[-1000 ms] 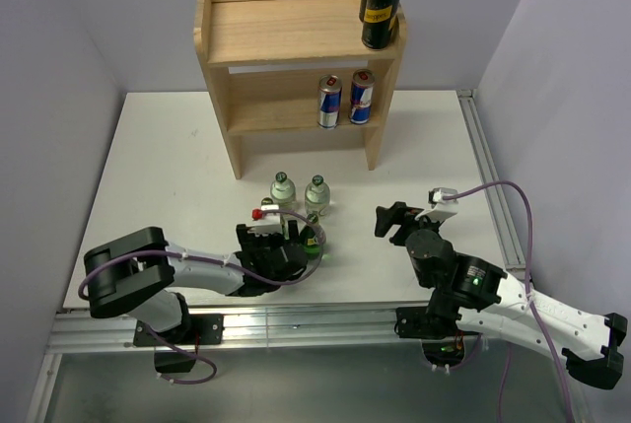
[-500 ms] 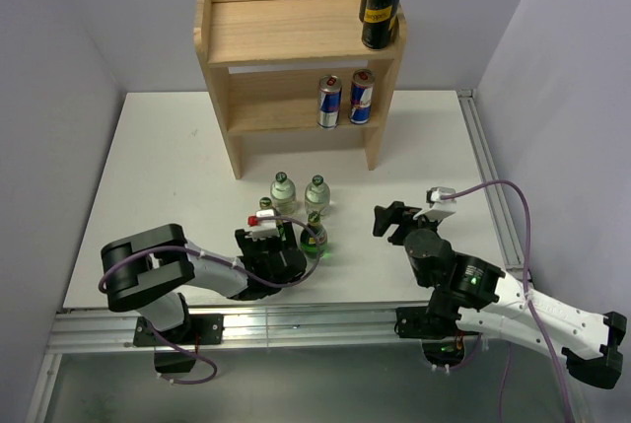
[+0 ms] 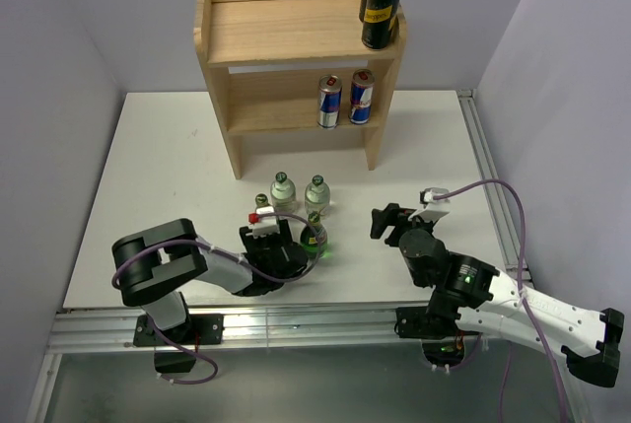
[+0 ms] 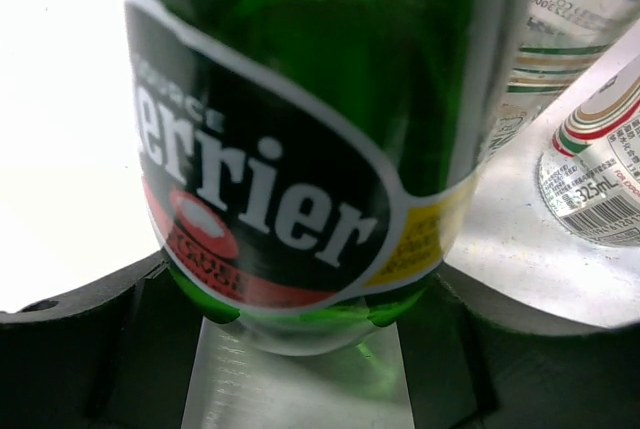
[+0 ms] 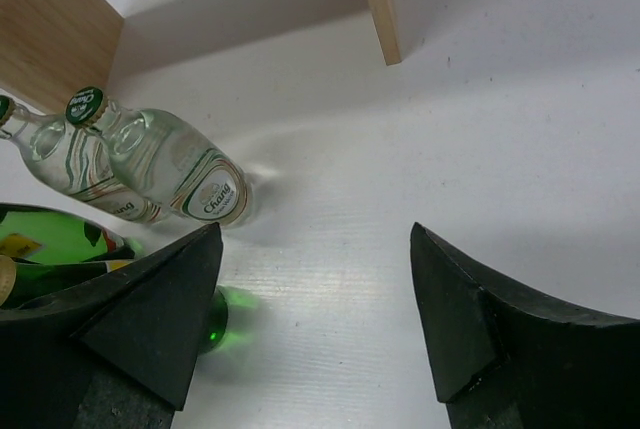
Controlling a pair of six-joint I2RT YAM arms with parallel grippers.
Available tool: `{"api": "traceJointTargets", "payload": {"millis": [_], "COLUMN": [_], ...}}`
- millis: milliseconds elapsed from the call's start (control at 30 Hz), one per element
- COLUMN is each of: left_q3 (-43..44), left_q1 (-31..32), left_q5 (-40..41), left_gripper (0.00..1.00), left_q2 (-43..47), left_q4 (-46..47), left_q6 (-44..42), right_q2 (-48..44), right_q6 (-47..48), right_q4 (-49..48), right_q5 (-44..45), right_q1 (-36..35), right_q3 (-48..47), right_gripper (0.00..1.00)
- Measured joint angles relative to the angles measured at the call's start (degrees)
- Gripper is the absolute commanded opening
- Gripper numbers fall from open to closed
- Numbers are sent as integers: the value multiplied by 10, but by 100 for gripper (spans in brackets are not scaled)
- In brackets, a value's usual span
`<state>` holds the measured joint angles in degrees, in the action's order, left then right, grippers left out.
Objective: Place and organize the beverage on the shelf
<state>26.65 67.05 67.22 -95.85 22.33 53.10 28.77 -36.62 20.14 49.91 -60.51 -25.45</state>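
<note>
A green Perrier bottle [image 3: 314,236] [image 4: 300,129] stands upright on the white table. My left gripper [image 3: 304,248] [image 4: 300,294] is shut on its lower body, one black finger against each side. Two clear Chang bottles [image 3: 283,189] [image 3: 316,191] [image 5: 175,164] stand just behind it, and a gold-capped bottle [image 3: 261,200] is beside them. The light-wood shelf [image 3: 286,34] holds two black cans [image 3: 381,7] on the right of its top tier and two Red Bull cans [image 3: 345,100] on the lower tier. My right gripper [image 3: 386,218] [image 5: 315,289] is open over bare table, right of the bottles.
The shelf's right side panel [image 5: 380,4] reaches the table ahead of the right gripper. An aluminium rail [image 3: 488,176] runs along the table's right edge. Grey walls close in on the left, right and back.
The left jaws closed in round the green bottle and the left arm's elbow swung right. The right gripper slid slightly left and nearer.
</note>
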Motion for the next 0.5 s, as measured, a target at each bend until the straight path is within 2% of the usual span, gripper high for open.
{"api": "traceJointTargets", "payload": {"millis": [33,67,333,500], "left_q3": [4,9,61,89], "left_q1": [0,0,37,71], "left_q5": [0,-1,-9,-13], "left_gripper": [2,0,0,0], "left_q2": [2,4,55,98], "left_q4": [-14,-32,-314,-437], "left_q6": [9,21,170,229], "right_q2": [0,0,-1,-2], "right_q6": [0,0,-2,-2], "right_q4": [0,0,0,0], "right_q5": [0,0,0,0], "right_q1": [0,0,0,0], "right_q3": [0,0,0,0], "right_gripper": [82,82,82,82]}}
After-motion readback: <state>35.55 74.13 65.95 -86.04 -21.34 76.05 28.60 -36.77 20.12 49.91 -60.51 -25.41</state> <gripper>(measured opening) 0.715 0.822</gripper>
